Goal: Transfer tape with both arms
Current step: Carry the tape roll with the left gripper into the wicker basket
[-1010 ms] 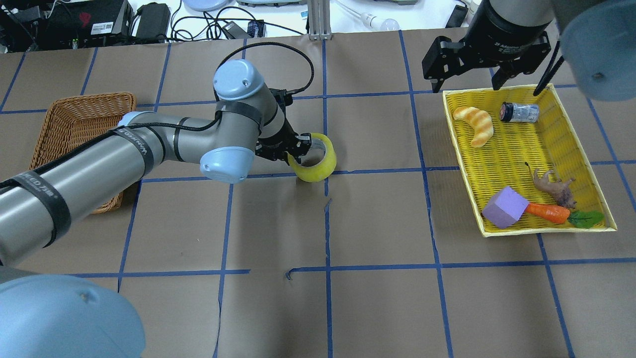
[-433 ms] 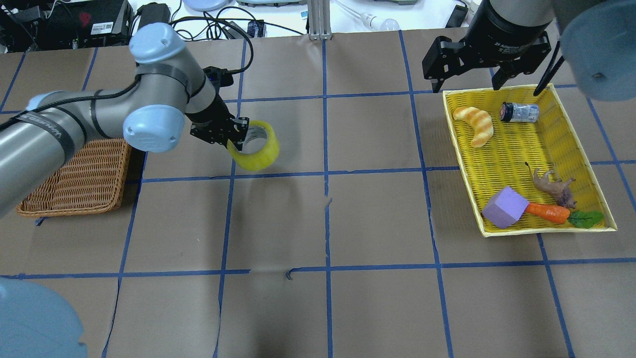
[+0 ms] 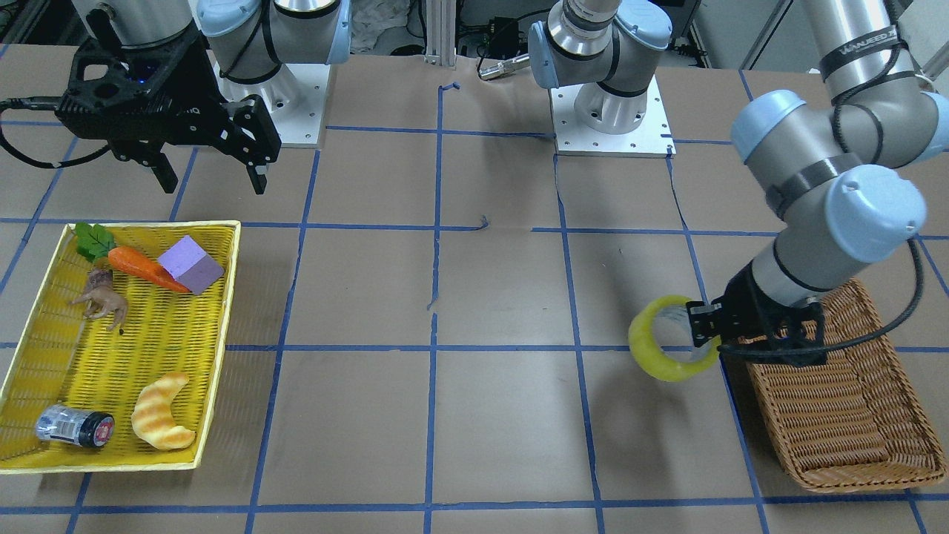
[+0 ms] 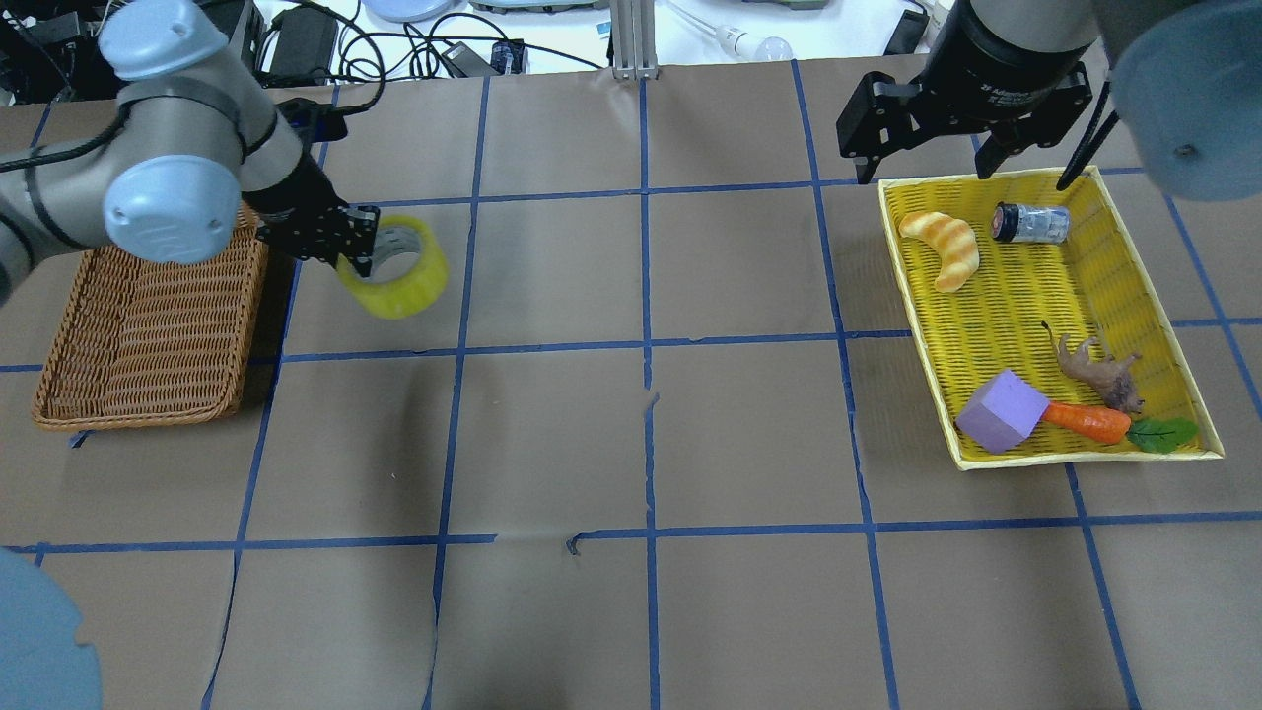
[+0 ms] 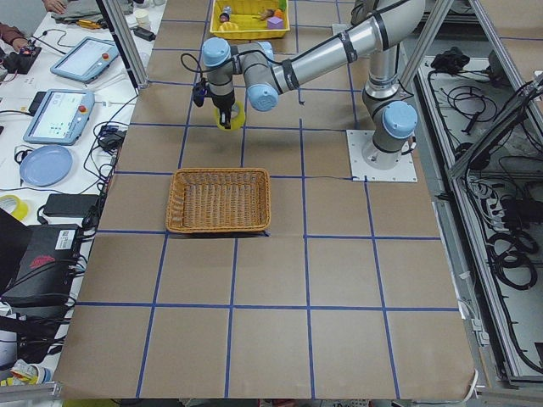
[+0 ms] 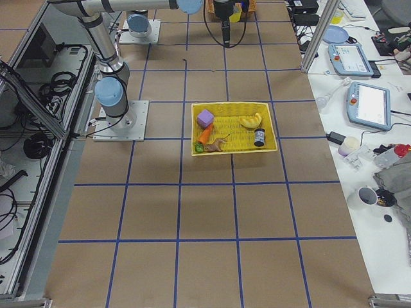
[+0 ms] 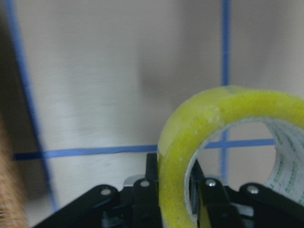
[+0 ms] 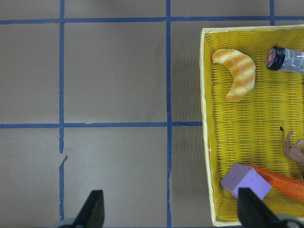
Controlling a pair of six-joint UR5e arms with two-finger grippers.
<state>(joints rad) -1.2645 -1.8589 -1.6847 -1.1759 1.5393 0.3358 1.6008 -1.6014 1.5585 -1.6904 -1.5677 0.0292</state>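
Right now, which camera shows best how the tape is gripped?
Left wrist view: the left pincer clamps the tape wall, one finger inside the core, one outside. Overhead and front-facing views show the whole roll beside the wicker basket, grip partly hidden. Side views show it tiny; right wrist view, not at all.

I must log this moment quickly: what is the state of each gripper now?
Left gripper: closed on the wide roll of translucent yellow packing tape.
Right gripper: open, holding nothing.
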